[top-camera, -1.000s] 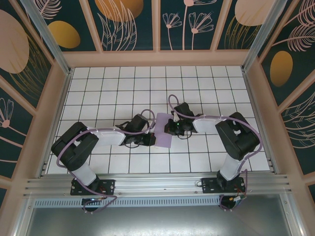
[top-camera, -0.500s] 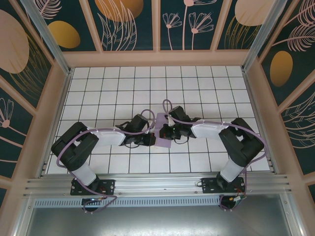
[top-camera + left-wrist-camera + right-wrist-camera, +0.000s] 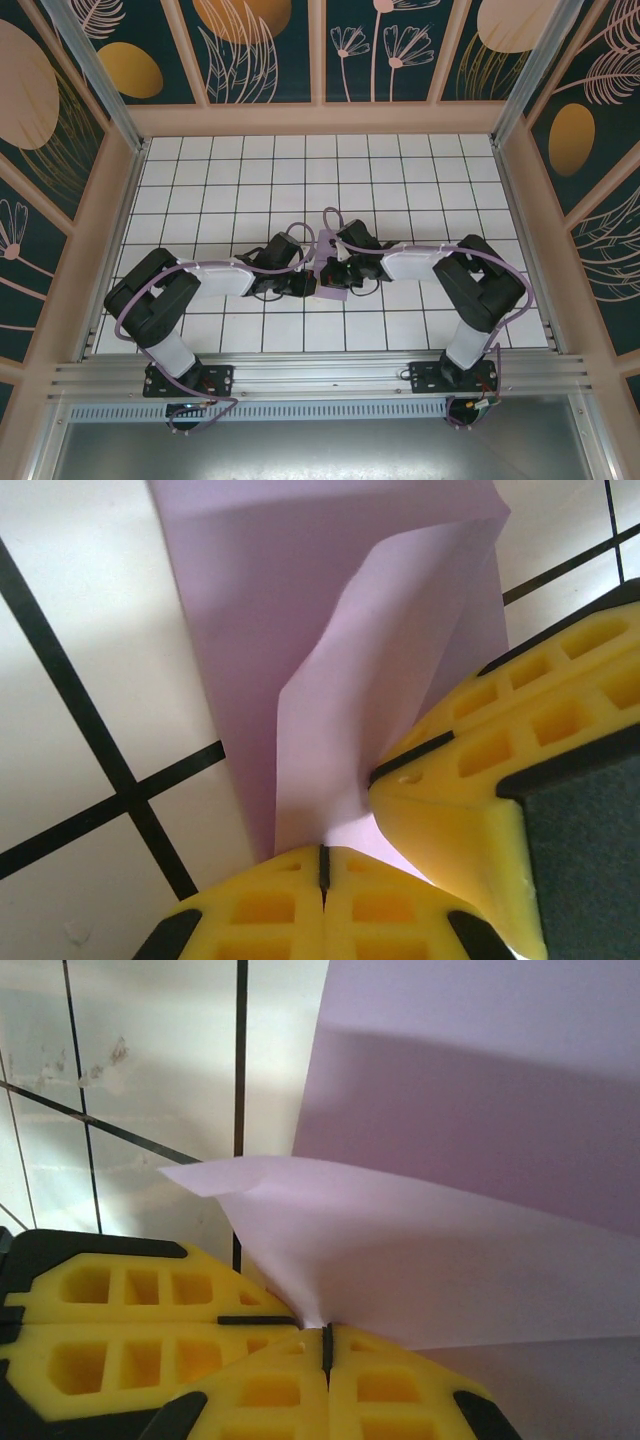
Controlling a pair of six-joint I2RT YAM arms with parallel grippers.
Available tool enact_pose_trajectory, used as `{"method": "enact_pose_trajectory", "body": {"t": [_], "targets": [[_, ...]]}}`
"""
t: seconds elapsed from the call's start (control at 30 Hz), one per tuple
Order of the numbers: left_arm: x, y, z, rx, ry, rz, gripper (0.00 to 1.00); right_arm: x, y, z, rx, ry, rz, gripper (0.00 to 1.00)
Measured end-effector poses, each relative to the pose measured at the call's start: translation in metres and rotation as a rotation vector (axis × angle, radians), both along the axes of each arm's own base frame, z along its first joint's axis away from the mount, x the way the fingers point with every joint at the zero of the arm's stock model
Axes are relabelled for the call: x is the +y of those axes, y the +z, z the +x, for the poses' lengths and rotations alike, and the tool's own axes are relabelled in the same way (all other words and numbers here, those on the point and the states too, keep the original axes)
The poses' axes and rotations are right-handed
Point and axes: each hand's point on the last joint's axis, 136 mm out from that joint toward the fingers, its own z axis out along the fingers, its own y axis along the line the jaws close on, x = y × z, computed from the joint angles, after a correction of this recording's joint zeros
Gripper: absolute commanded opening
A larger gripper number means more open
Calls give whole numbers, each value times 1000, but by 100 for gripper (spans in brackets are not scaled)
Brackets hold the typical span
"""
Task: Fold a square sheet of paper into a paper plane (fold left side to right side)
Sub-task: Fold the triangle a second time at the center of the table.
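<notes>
Square sheet of paper [image 3: 280, 600] is found near the middle of the white tiled worktop [image 3: 200, 190], pinched from both sides. Left claw [image 3: 322, 868] is closed fully, with a fold of the sheet caught in the seam of its pads. Right claw [image 3: 326, 1348] is likewise closed on the paper and pressed against the left claw. Since a second ago the right claw has been carried leftward, and less of the sheet is left exposed. Paper is noted as plain matte lavender, doubled over, with one layer lifted in a loose curl.
</notes>
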Motion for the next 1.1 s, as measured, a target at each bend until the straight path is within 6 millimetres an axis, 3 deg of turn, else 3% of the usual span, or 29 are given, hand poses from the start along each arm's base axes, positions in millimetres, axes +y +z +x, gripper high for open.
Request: {"method": "enact_pose_trajectory", "body": {"t": [0.5, 1.1], "targets": [[1, -1, 1, -13, -1, 10, 0, -4, -7, 7, -3, -1, -66, 0], [1, -1, 3, -23, 2, 14, 0, -36, -8, 36, -5, -68, -87, 0]]}}
